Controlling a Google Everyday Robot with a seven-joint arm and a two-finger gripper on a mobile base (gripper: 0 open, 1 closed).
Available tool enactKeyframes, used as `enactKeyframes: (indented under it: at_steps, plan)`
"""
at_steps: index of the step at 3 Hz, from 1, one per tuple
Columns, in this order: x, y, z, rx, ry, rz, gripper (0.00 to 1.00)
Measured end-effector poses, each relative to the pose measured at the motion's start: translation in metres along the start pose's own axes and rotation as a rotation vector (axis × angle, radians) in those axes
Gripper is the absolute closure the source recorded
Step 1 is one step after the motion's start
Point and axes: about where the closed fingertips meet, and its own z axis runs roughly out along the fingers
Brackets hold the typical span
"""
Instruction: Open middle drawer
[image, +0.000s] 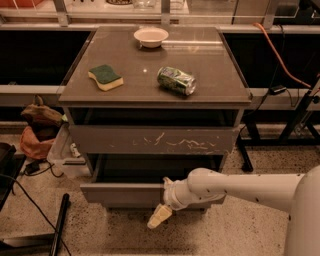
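Note:
The middle drawer (120, 194) has a plain grey-brown front. It stands pulled out a little, further forward than the scratched drawer front (155, 140) above it, with a dark gap over it. My gripper (159, 216), cream-coloured at the end of the white arm (235, 186), hangs just below the middle drawer's lower edge, right of centre, pointing down and to the left. The arm's wrist lies against the drawer front. The lowest drawer is hidden behind the middle drawer and my arm.
On the cabinet top (210, 87) lie a green and yellow sponge (105, 77), a crushed green can (176, 80) and a white bowl (151, 36). A bag (36, 131) and a plastic bin (64, 152) sit to the left. A black pole (59, 225) lies on the floor.

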Motion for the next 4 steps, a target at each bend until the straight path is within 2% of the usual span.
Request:
enactKeyframes:
  at_steps: [1,4]
  plan:
    - [0.000,0.000,0.000,0.000,0.000,0.000,0.00]
    - [-0.003,0.011,0.004,-0.046,0.001,0.007,0.00]
